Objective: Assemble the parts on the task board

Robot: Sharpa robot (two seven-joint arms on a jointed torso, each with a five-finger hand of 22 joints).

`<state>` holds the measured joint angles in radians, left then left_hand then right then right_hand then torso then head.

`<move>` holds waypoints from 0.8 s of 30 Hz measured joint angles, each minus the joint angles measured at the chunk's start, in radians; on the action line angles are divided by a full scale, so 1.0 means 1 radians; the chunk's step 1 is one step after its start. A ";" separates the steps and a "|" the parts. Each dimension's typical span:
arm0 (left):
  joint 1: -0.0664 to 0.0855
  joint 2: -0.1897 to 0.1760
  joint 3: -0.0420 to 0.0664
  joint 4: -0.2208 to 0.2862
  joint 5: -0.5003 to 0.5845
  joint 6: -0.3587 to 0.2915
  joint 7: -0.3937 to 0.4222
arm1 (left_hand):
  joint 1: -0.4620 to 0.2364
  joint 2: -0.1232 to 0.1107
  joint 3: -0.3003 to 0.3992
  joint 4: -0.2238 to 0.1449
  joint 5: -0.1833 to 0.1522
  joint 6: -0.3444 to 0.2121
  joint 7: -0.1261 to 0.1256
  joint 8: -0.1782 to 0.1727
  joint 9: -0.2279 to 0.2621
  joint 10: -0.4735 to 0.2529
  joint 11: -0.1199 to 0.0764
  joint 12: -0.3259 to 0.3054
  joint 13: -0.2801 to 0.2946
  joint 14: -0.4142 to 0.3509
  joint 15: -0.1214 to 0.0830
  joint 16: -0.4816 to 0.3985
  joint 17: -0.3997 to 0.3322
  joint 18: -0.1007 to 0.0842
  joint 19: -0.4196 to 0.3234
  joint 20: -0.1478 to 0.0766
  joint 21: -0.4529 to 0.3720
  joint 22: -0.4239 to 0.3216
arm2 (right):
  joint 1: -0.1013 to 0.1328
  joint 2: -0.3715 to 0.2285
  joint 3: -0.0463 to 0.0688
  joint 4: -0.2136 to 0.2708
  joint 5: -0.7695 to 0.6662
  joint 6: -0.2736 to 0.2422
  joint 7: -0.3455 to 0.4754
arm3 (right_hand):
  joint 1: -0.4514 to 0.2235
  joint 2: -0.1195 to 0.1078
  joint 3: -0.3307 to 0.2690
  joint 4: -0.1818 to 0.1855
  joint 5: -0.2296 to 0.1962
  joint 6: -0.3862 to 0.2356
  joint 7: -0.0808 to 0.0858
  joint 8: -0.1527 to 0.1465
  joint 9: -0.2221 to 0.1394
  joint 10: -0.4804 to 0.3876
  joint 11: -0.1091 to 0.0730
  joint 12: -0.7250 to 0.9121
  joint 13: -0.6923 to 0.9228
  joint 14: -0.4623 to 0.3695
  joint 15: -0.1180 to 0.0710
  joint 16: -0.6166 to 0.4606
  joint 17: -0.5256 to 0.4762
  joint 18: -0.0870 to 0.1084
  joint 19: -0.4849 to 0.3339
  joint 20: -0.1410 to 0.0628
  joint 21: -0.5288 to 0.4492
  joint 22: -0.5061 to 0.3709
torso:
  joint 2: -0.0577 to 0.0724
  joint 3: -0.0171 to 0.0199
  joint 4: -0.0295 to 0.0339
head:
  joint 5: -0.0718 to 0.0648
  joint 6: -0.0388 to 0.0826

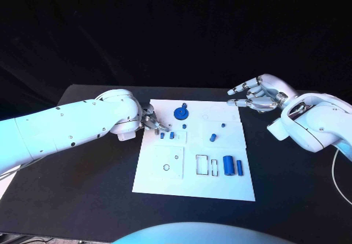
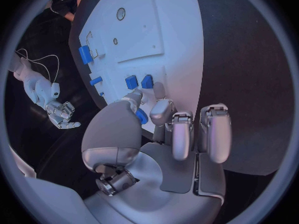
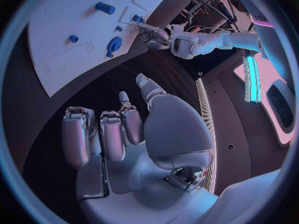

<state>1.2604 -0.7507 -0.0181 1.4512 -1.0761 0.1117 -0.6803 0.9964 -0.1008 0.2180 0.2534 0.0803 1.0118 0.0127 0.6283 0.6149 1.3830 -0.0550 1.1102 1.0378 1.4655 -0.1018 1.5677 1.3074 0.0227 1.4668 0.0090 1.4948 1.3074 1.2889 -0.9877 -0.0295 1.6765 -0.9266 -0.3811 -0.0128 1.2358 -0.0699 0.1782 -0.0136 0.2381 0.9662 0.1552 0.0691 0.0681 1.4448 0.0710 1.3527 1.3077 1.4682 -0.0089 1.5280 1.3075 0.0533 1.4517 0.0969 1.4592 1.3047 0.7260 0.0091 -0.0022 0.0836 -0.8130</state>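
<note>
The board [image 1: 195, 168] lies mid-table on the black table [image 1: 88, 183]. The left hand [image 1: 150, 123] sits at the board's 9 o'clock edge, toward its far end, fingertips over the white surface just beside two small blue pegs [image 1: 166, 135]. In the left wrist view the thumb and a finger [image 2: 161, 109] hover empty low over the board, with the two pegs [image 2: 138, 81] just beyond the fingertips; the other fingers are curled in side by side.

The right hand [image 1: 255, 95] hovers off the board's far 3 o'clock corner, above the table. Its fingers are apart and loosely curved, with nothing in them; the right wrist view shows the same hand [image 3: 124, 134] well apart from the board.

On the board, a blue gear [image 1: 180, 112] stands near the 12 o'clock edge, a tiny blue piece [image 1: 184, 125] just nearer than it. A short blue peg [image 1: 212, 136] stands right of centre. Toward 4 o'clock a blue cylinder [image 1: 229, 165] lies beside a thin blue bar [image 1: 240, 169], and left of them are outlined rectangular slots [image 1: 205, 165].
</note>
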 measured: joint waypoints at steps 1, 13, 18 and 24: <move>0.000 -0.004 0.001 0.002 0.007 -0.017 0.008 | 0.012 0.011 -0.002 -0.002 0.000 -0.017 0.004 -0.006 -0.001 -0.028 0.003 -0.041 -0.044 0.000 0.000 0.000 0.000 0.000 0.000 0.000 -0.027 0.000 | 0.000 0.000 0.000 0.000 0.000 0.000 0.000 | 0.000 0.000 0.000 0.000 0.000 0.000 0.000 0.000 0.000 0.000 0.000 0.000 0.000 0.000 0.000 0.000 0.000 0.000 0.000 0.000 0.000 0.000 | 0.000 0.0002 -0.0001 | 0.000 0.000; 0.001 -0.008 0.001 0.013 0.117 -0.233 0.330 | 0.270 -0.027 -0.015 -0.056 0.006 -0.278 0.144 -0.187 -0.141 -0.480 0.142 -0.522 -0.463 -0.219 0.113 -0.576 -0.327 0.141 -0.327 0.094 -0.838 -0.503 | 0.000 0.000 0.000 -0.001 0.000 0.001 0.000 | 0.000 0.000 0.000 0.000 0.000 0.000 0.000 0.000 0.000 0.000 0.000 0.000 0.000 0.000 0.000 0.000 0.000 0.000 0.000 0.000 0.000 0.000 | 0.001 0.0002 0.0000 | -0.007 0.005; -0.001 0.024 -0.008 0.010 0.062 -0.262 0.481 | 0.444 -0.016 0.032 -0.131 0.002 -0.262 0.147 -0.248 -0.228 -0.497 0.150 -0.635 -0.594 -0.279 0.118 -0.761 -0.498 0.151 -0.317 0.107 -0.941 -0.588 | 0.000 0.001 0.000 -0.002 0.000 0.002 0.000 | 0.000 0.000 0.000 0.000 0.000 0.000 0.000 0.000 0.000 0.000 0.000 0.000 0.000 0.000 0.000 0.000 0.000 0.000 0.000 0.000 0.000 0.000 | 0.001 -0.0006 0.0004 | -0.011 0.010; -0.009 0.058 -0.018 -0.004 -0.075 -0.272 0.575 | 0.487 -0.046 0.071 -0.161 0.002 -0.187 0.129 -0.333 -0.336 -0.453 0.149 -0.756 -0.752 -0.209 0.110 -0.750 -0.514 0.151 -0.249 0.097 -0.966 -0.619 | 0.000 0.004 0.000 -0.003 0.000 0.003 0.000 | 0.000 0.000 -0.004 0.004 0.000 0.000 0.000 0.000 0.000 0.000 0.000 0.000 0.000 0.000 0.000 0.000 0.000 0.000 0.000 0.000 0.000 0.000 | 0.001 -0.0006 0.0001 | -0.014 0.013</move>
<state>1.2511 -0.6931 -0.0359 1.4471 -1.1508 -0.1605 -0.1057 1.4829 -0.1464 0.2890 0.0919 0.0823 0.8247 0.1418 0.2952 0.2792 0.9300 0.0938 0.3541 0.2855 1.2566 0.0080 0.8176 0.7932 0.1734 1.2176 0.1062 0.5285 0.6889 1.2886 -0.9838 -0.0296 1.6735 -0.9264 -0.3780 -0.0130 1.2358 -0.0699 0.1739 -0.0094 0.2381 0.9662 0.1552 0.0691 0.0681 1.4448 0.0710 1.3527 1.3075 1.4682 -0.0089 1.5280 1.3073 0.0533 1.4516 0.0969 1.4593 1.3048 0.7267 0.0085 -0.0021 0.0692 -0.7998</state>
